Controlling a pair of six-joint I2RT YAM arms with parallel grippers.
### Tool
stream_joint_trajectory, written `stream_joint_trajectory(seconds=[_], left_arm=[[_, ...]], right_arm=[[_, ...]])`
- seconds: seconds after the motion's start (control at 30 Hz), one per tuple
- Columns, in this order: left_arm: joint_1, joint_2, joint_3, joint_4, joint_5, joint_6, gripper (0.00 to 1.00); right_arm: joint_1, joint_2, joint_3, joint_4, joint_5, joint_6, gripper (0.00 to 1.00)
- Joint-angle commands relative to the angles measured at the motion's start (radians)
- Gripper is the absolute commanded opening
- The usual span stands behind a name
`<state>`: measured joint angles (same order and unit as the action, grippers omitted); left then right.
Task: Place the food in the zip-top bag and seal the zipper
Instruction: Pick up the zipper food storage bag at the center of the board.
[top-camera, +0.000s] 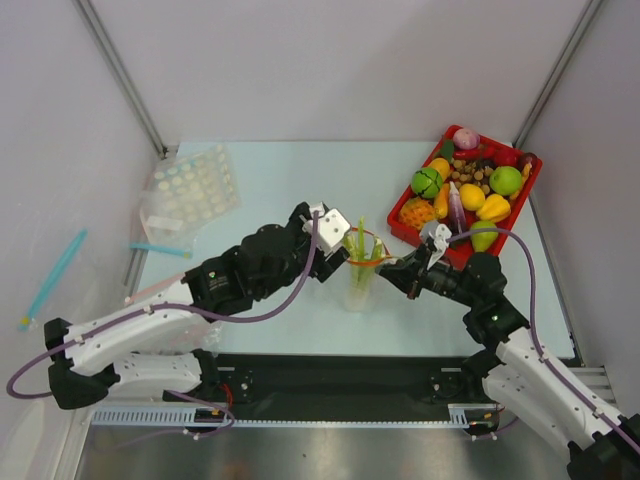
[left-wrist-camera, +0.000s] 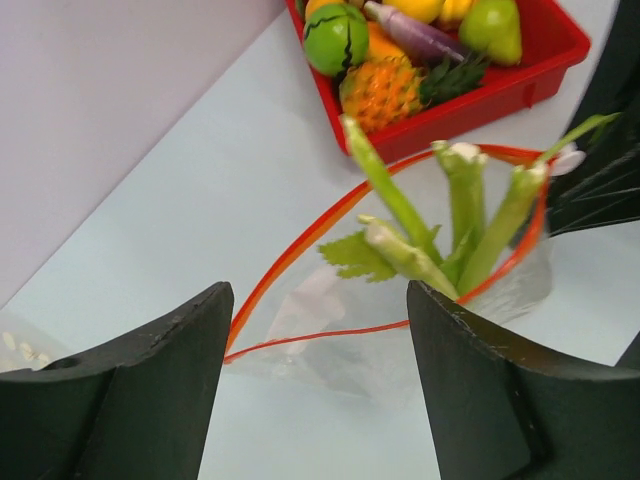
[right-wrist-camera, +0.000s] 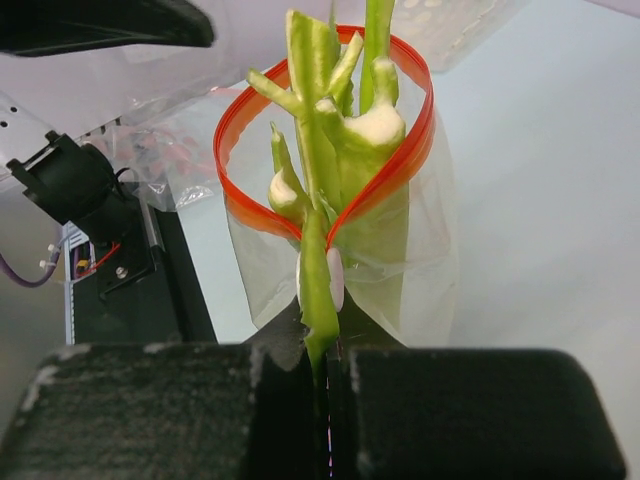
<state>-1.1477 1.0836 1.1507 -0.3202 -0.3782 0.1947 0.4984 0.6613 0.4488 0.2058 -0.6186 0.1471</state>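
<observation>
The zip-top bag (top-camera: 357, 292) hangs upright in mid-table, its mouth held wide. My right gripper (top-camera: 392, 265) is shut on one end of the red-orange zipper (right-wrist-camera: 424, 120), and a green leaf looks pinched in with it (right-wrist-camera: 330, 350). The celery (top-camera: 360, 250) stands inside the bag (right-wrist-camera: 400, 270), stalks poking out of the mouth (left-wrist-camera: 450, 220). My left gripper (top-camera: 340, 255) is open just outside the opposite rim (left-wrist-camera: 320, 300), with nothing between its fingers. The pear (top-camera: 484, 236) and the eggplant (top-camera: 456, 208) lie in the red tray.
The red tray (top-camera: 400, 234) of toy produce sits at the back right, close behind the right gripper. A clear bag of pale round pieces (top-camera: 190, 190) lies at the back left, with a blue strip (top-camera: 160, 249) and a pale pink strip (top-camera: 150, 290) beside it.
</observation>
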Motion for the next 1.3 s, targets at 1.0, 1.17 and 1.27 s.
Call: stream_joint_trajectory(seconds=[1.0, 1.17, 1.27], left_arm=[[0.284, 0.194, 0.038, -0.111, 0.703, 0.21, 0.81], [0.284, 0.251, 0.032, -0.098, 0.823, 0.262, 0.79], [0.284, 0.289, 0.059, -0.132, 0.844, 0.259, 0.55]], right_arm=[[0.029, -0.048, 0.008, 0.024, -0.03, -0.061, 0.0], [0.031, -0.051, 0.004, 0.038, -0.055, -0.058, 0.0], [0.031, -0.052, 0.002, 0.038, -0.05, -0.058, 0.0]])
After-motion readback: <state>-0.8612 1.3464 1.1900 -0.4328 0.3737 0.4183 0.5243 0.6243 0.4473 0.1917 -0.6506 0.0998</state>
